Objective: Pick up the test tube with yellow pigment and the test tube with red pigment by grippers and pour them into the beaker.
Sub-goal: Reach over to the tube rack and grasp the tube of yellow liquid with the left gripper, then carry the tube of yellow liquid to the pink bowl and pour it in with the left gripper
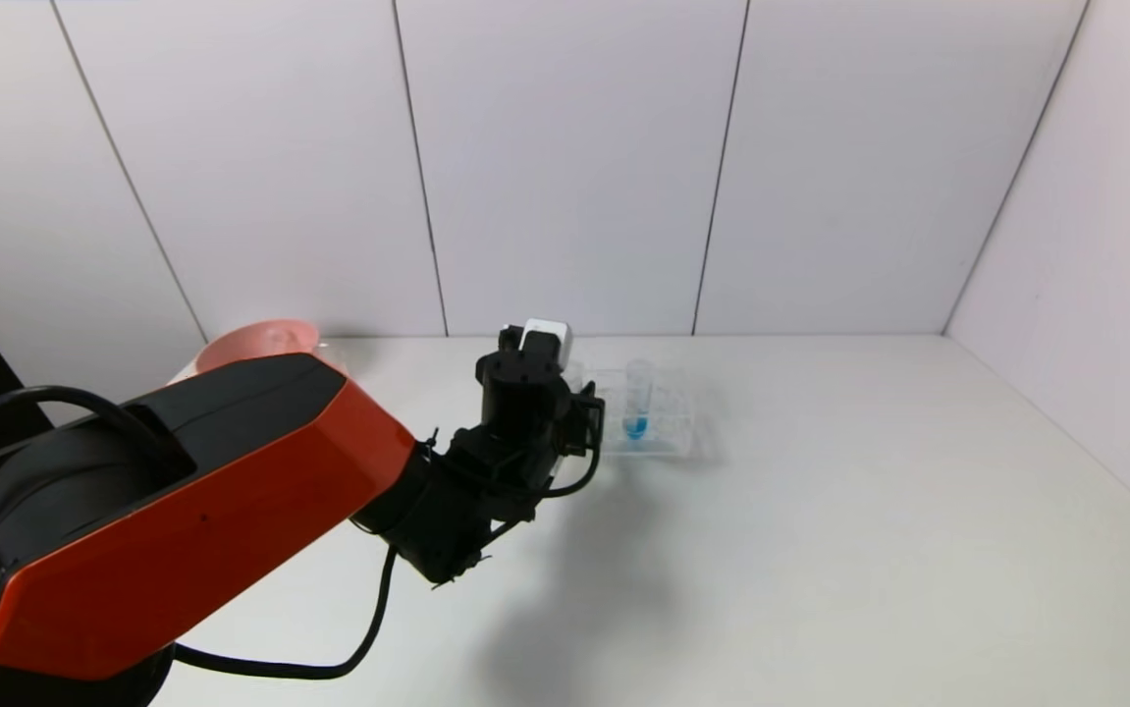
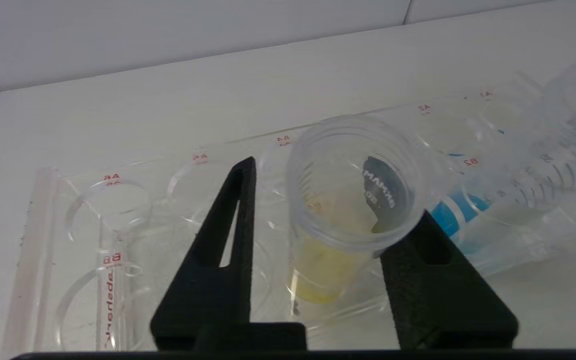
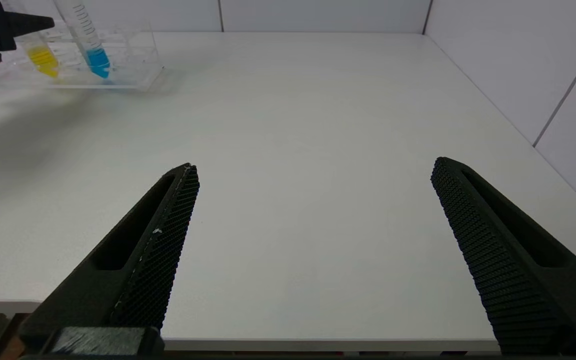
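Note:
The test tube with yellow pigment (image 2: pixel 328 260) stands in a clear rack (image 2: pixel 112 200) and also shows in the right wrist view (image 3: pixel 42 59). My left gripper (image 2: pixel 323 180) is down over the rack's left end (image 1: pixel 574 385), open, with the tube between its fingers. One finger (image 2: pixel 418 260) touches the tube's rim; the other finger (image 2: pixel 227 235) stands a little apart from it. My right gripper (image 3: pixel 313 167) hangs open over the table's near edge with nothing in it. The test tube with red pigment and the beaker are out of view.
A tube with blue liquid (image 1: pixel 636 412) leans in the same rack (image 1: pixel 677 432), right beside the yellow one. A pink bowl (image 1: pixel 260 342) sits at the back left, partly behind my left arm. White walls close off the back and right of the table.

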